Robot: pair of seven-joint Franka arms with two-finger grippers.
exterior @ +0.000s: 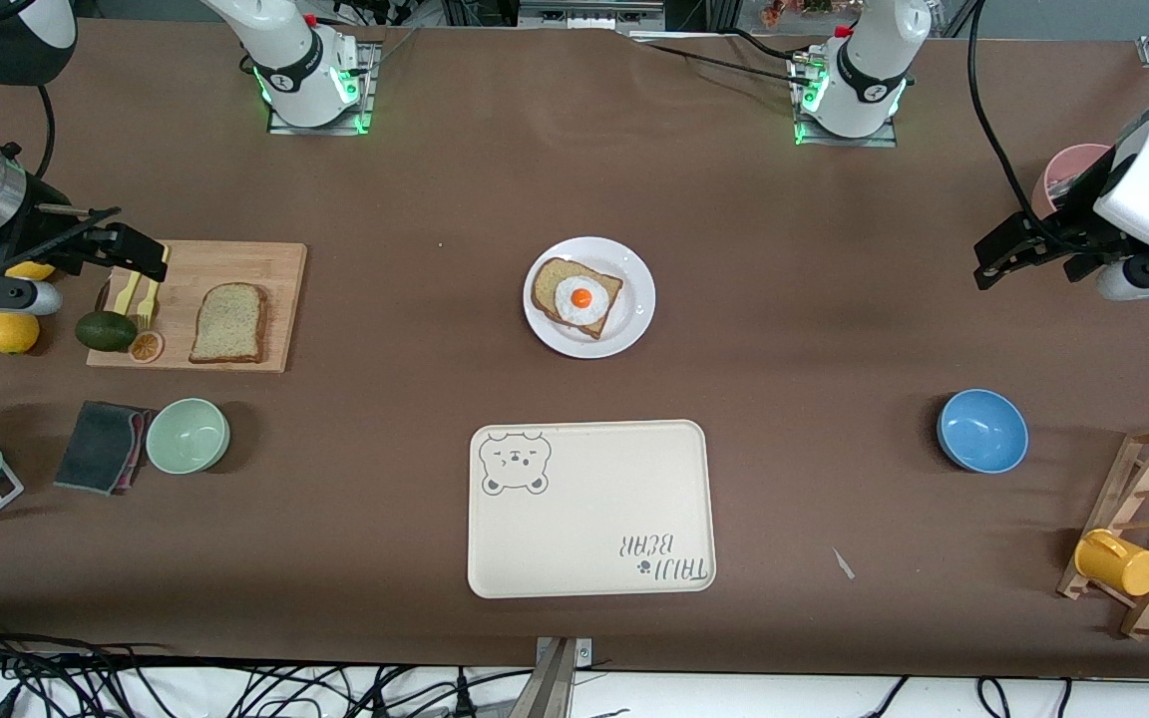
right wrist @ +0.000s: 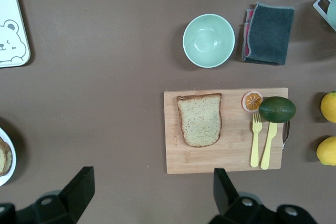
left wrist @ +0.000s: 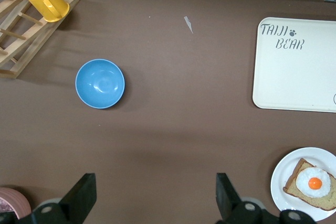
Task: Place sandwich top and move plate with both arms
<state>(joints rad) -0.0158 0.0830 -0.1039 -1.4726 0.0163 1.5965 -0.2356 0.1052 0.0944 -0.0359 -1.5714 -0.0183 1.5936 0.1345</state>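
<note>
The right pincer (exterior: 141, 261) hung with fingers spread over the cutlery end of the wooden cutting board (exterior: 235, 259), at the right arm's end of the counter (exterior: 814, 329). The sandwich top (exterior: 228, 323) lay flat on that board, just beside the pincer and toward the plate (exterior: 629, 299), its long axis running toward the front camera. The right arm was plainly the nearer. The plate sat mid-counter, bearing the egg-topped slice (exterior: 577, 297). The left pincer (exterior: 995, 261) waited, spread, over the left arm's end, well apart from both.
</note>
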